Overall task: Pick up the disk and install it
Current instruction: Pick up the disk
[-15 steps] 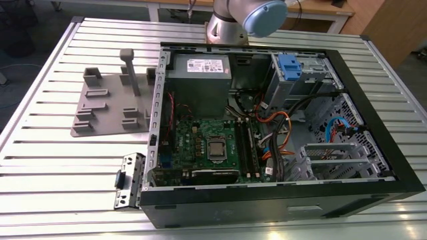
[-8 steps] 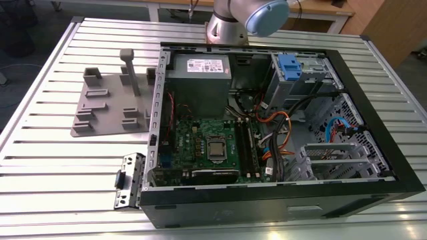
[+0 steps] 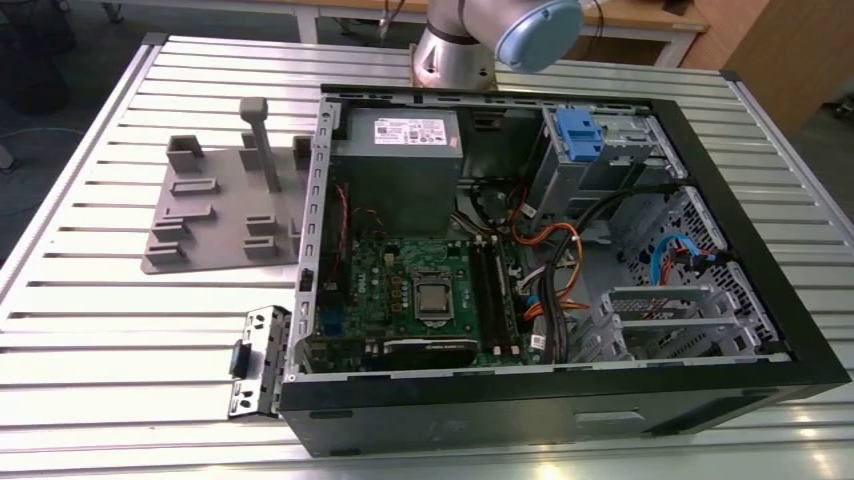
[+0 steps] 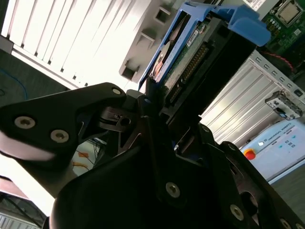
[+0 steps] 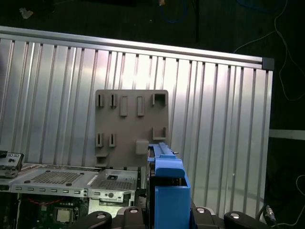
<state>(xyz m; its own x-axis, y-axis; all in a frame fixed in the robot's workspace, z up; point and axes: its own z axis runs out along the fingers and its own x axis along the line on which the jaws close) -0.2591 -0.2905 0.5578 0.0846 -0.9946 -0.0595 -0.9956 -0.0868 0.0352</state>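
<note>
Claw is clamped on the disk, a finger on each side of the end nearest the wrist. The disk is off the tabletop and carried in the air. In the second wrist view its green circuit board and a dark connector strip face the camera, with the blue carrier frame wrapped round the far end.

In the first wrist view the disk shows edge-on, with the blue carrier uppermost. The grey fixture plate and the slatted aluminium tabletop lie beyond it. The rim of the open computer case is just beside it.

The exterior view shows the case lying open on the tabletop, with its motherboard and power supply exposed. A drive cage with a blue latch sits toward the exterior view's right. The fixture plate is to the exterior view's left of the case. Only the arm base shows here.

Handling, as a judgement:
- **Weight and stiffness:** the disk is probably stiff and dense for its size, and it won't sag in the grip.
- **Carrier:** the plastic likely flexes a little, so squeezing the frame alone could let the drive shift.
- **Grip surface:** the metal faces look smooth, so it could slip under a light hold.
- **Where to hold:** the solid body or the side rails look best, keeping clear of the connector and bare board.
- **Fragility:** it is probably shock-sensitive and would not tolerate knocks against the case metal.
</note>
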